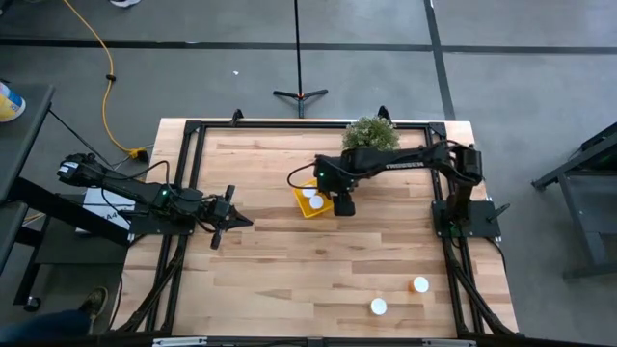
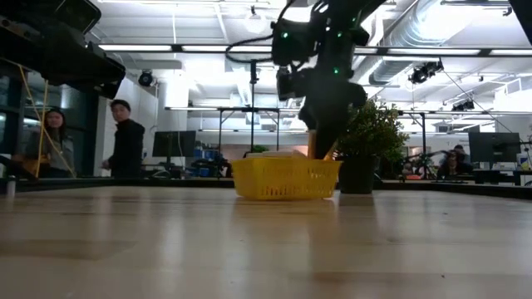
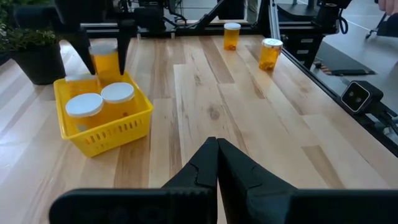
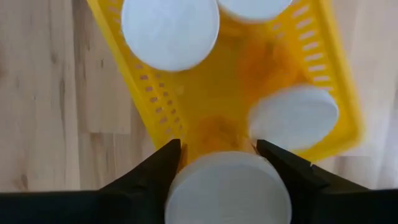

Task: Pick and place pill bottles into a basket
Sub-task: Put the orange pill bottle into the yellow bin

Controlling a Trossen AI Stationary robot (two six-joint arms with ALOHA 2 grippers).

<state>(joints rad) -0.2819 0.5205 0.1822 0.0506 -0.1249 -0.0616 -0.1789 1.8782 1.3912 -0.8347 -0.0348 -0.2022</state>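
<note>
Yellow basket [image 4: 311, 68] holds three bottles already; the right gripper [image 4: 219, 155], fingers around a fourth bottle [image 4: 227, 190], hangs over its edge. Released here, that bottle could catch the wall and tumble out. The left gripper [image 3: 216, 158] waits closed.

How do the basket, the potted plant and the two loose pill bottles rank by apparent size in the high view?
1. Potted plant, largest, slightly.
2. Basket, partly covered by the right gripper.
3. Pill bottles and: smallest, alike; no ranking between them.
</note>
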